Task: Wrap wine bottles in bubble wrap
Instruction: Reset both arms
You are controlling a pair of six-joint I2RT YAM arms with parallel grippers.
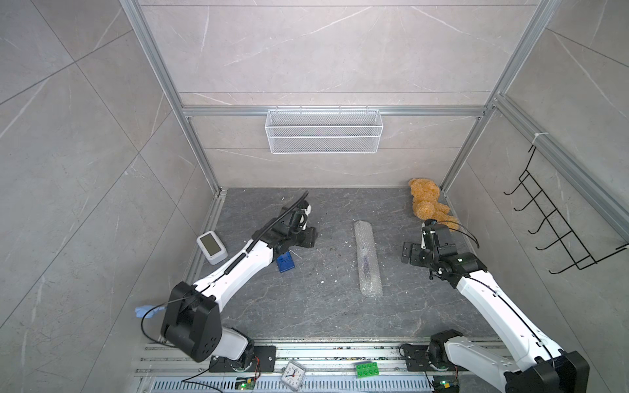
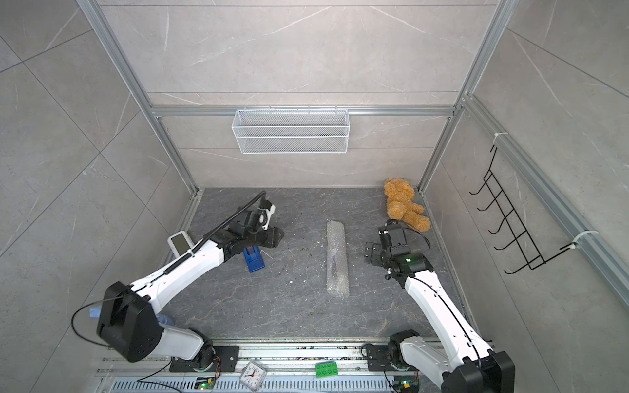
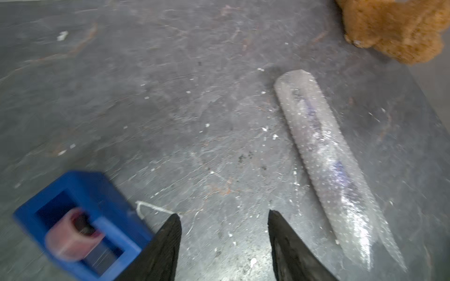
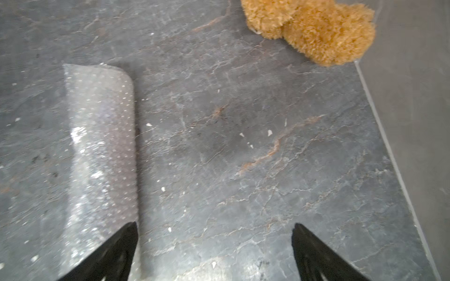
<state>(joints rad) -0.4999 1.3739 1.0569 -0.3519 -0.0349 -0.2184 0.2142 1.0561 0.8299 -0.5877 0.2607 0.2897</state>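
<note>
- Plastic bubble wrap [image 1: 367, 258] lies rolled into a long tube mid-way across the dark stone tabletop [image 1: 306, 306]. It sits between the two arms and touches neither.
- Inside that tube we make out the wine bottle [image 3: 341, 170] only as a dark purple smear through the bubbles. Its cap and label are too blurred to tell.
- Our left gripper [image 3: 224, 214] has its jaws spread with bare table between them. It sits well apart from the roll and just beside a blue box [image 3: 80, 219].
- That blue box has an open top, and a pinkish roll [image 3: 73, 233] sits in its compartment. The left wrist view is blurred, so we cannot say more about it.
- Our right gripper [image 4: 215, 225] is spread wide with nothing in it. One fingertip shows close to the tube's edge in its wrist view.
- A white wire basket [image 1: 323, 131] hangs from the rail on the back wall, above the tabletop.
- A brown teddy bear [image 1: 427, 202] lies in the far corner, behind the right arm.
</note>
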